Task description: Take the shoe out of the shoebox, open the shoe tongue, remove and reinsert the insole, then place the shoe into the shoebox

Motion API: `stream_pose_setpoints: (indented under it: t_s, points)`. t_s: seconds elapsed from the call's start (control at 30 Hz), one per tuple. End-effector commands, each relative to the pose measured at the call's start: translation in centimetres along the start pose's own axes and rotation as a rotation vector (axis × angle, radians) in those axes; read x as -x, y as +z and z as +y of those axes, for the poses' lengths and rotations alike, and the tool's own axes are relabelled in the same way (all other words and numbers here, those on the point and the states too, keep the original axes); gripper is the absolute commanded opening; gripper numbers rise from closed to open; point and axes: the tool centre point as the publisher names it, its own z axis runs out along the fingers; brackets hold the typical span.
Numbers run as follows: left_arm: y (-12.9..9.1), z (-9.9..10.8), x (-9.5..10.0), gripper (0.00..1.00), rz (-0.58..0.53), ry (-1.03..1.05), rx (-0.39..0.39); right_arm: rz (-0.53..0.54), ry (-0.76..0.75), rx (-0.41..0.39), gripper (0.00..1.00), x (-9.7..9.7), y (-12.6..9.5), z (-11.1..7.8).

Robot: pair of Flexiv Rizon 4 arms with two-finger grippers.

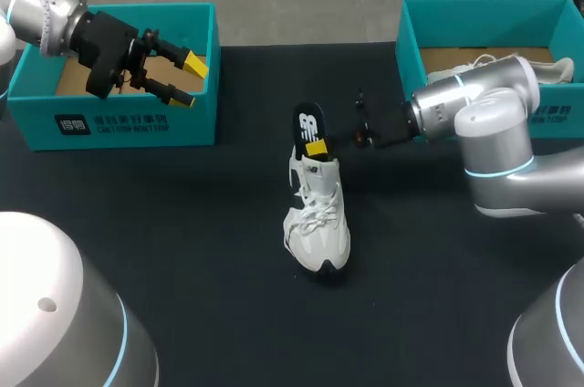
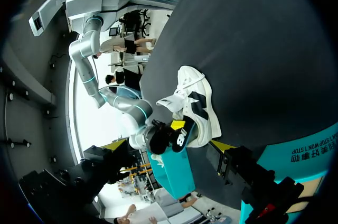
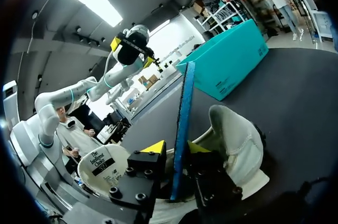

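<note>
Right hand [image 3: 176,148] — forearm [image 1: 456,99] level — slightly open around insole [image 3: 185,102] (upright).

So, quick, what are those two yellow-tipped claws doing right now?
Left gripper: open, empty.
Right gripper: slightly open around the flat dark insole.

1. A white shoe [image 2: 194,102] stands on the dark table [image 2: 264,49] at the frame's middle.
2. Its black insole [image 2: 180,136] rises from the heel, loose between the fingers [image 2: 178,124] of the right gripper [image 2: 176,129].
3. A teal shoebox [image 2: 173,174] stands just beyond.
</note>
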Motion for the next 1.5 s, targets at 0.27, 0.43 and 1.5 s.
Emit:
stream_pose_setpoints:
  t_s: [0.27,0.43,1.5]
  points:
    - [0.0,0.1,0.0,1.00,0.002,0.001,-0.003,0.000,-0.040,-0.013,0.18,0.7,0.2,2.6]
    - [0.0,0.1,0.0,1.00,0.002,0.001,-0.003,0.004,-0.019,-0.021,0.00,0.6,0.2,1.9]
    - [0.0,0.1,0.0,1.00,0.002,0.001,-0.003,0.000,-0.023,-0.039,0.32,0.3,0.1,2.3]
